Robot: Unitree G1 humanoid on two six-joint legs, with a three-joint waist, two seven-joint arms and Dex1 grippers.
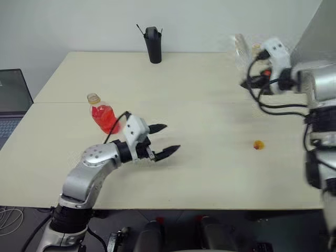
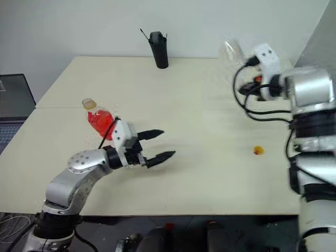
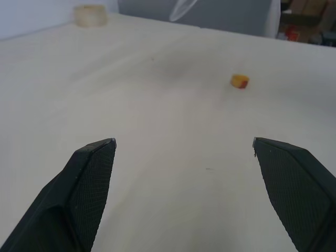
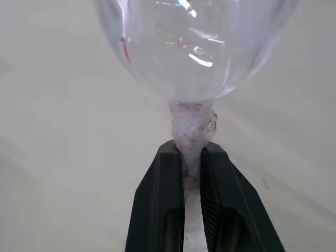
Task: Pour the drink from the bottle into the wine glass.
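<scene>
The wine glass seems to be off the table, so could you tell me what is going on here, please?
The right gripper is shut on the stem of the empty wine glass, holding it up at the table's far right. The left gripper hovers open beside the bottle, which stands uncapped with its red drink inside. The yellow-orange cap lies loose on the table. Nothing is poured yet.

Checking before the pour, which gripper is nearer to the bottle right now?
Left. The left gripper hangs open just beside the bottle, on its right. The right gripper is far across the table, raised and shut on the wine glass stem.
</scene>
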